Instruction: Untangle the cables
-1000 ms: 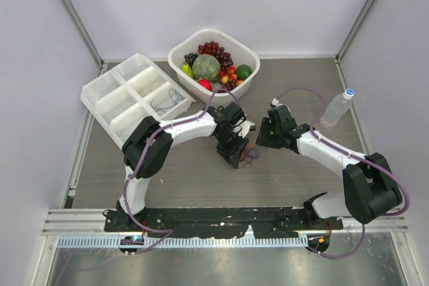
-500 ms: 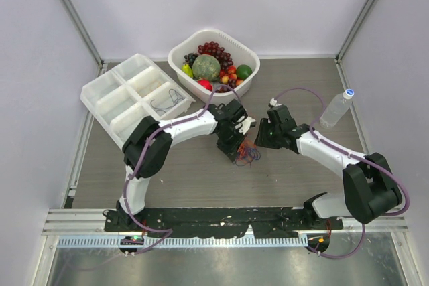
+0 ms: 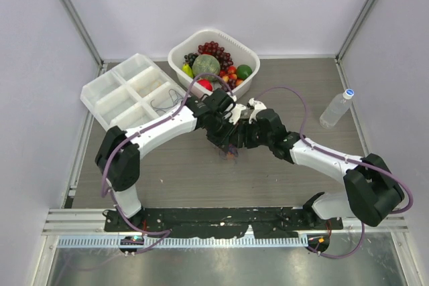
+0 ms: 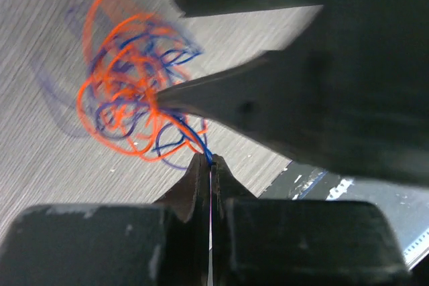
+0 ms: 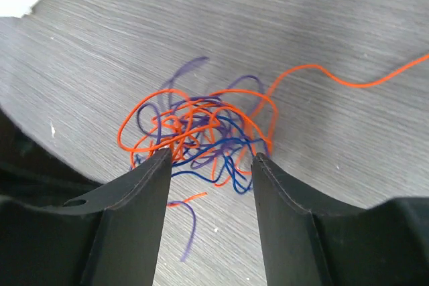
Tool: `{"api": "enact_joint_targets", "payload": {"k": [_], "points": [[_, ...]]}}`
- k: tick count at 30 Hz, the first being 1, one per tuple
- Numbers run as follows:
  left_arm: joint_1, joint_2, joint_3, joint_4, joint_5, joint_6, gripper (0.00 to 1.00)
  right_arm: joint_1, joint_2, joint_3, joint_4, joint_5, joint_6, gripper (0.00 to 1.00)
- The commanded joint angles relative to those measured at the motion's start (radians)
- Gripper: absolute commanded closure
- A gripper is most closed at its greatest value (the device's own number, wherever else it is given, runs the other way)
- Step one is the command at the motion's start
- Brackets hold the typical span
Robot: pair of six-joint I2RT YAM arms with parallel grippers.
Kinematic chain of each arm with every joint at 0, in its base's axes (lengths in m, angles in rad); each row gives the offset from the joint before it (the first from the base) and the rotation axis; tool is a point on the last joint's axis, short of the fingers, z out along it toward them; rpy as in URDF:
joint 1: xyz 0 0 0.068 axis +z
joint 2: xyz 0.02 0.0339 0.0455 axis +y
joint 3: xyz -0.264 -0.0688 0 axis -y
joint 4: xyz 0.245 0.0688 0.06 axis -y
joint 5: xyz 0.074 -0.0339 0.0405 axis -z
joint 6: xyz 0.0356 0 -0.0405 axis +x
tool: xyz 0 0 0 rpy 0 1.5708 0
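The cables (image 5: 201, 132) are a small knot of hair-thin orange, blue and purple wires held above the grey table, with one orange strand (image 5: 348, 82) trailing to the right. In the top view the knot (image 3: 231, 153) lies just below both grippers, mostly hidden by them. My left gripper (image 4: 211, 160) is shut on a blue wire at the knot's edge (image 4: 134, 98). My right gripper (image 5: 211, 159) is open, its two fingertips set at either side of the knot's near edge. In the top view the left gripper (image 3: 224, 140) and the right gripper (image 3: 241, 140) nearly touch.
A white basket (image 3: 249, 51) of fruit stands at the back centre. A white compartment tray (image 3: 100, 92) at the back left holds thin wires (image 3: 164, 103) in one compartment. A water bottle (image 3: 335, 108) stands at the right.
My right gripper has moved left up to the knot and now meets the left gripper. The left arm has stretched out and its gripper has shifted slightly up and left.
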Motion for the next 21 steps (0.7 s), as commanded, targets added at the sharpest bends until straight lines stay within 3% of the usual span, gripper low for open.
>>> {"api": "enact_joint_targets", "payload": {"k": [1,6,11,15,21], "points": [[-0.018,-0.066,0.003,0.08,0.079,0.04,1.0,0.012,-0.017,-0.021,0.156,-0.064,-0.01,0.43],[0.002,-0.066,0.006,0.079,0.081,0.043,1.0,0.011,-0.06,-0.038,0.124,-0.044,-0.024,0.34],[0.031,-0.084,0.0,0.099,0.093,0.034,1.0,0.002,-0.143,-0.082,0.122,-0.019,-0.007,0.33],[0.068,-0.124,-0.02,0.141,0.105,0.02,1.0,-0.072,-0.191,-0.136,0.178,-0.096,0.03,0.3],[0.091,-0.135,-0.011,0.154,0.176,0.012,1.0,-0.078,-0.174,-0.109,0.195,-0.216,0.012,0.23]]}}
